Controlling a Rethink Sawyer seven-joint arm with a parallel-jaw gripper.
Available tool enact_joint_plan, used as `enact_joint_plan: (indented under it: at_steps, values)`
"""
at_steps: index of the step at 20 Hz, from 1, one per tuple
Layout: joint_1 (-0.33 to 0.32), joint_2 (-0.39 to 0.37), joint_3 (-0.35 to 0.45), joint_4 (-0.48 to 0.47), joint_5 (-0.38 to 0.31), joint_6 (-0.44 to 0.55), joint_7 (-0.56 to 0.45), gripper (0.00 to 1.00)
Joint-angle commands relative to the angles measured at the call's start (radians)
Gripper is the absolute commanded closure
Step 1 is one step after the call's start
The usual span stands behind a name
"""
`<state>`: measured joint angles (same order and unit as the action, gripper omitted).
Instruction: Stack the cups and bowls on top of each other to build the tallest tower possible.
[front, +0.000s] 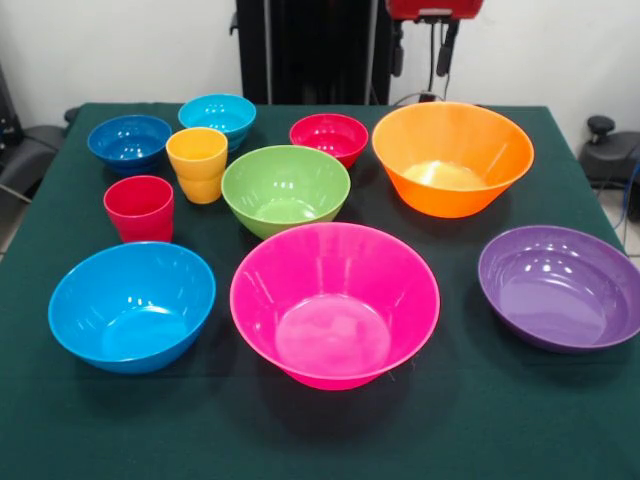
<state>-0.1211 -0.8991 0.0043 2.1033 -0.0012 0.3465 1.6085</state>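
Note:
All bowls and cups stand apart and upright on the green table, except the yellow-orange cups, stacked one in the other. In front are the medium blue bowl (132, 305), the large pink bowl (335, 305) and the large purple bowl (560, 288). Behind them are the green bowl (286, 188) and the large orange bowl (452, 158). At the back are the small dark blue bowl (129, 142), light blue bowl (217, 115) and red bowl (328, 137). The yellow-orange cups (197, 163) and red cup (139, 208) stand at the left. My gripper (421, 70) hangs at the top edge, above the table's far side, fingers apart and empty.
The table (470, 420) has a dark green cloth. The black pedestal (310, 50) stands behind its far edge. Dark chair-like objects (610, 150) flank the table at both sides.

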Motion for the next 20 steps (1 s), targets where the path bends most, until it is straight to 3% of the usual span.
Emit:
enact_joint_plan:
  at_steps: [1, 20]
  values:
    - [-0.011, 0.111, 0.067, -0.076, -0.051, -0.070, 0.088, 0.00]
    - [0.018, 0.112, 0.040, -0.087, -0.042, -0.048, 0.110, 0.00]
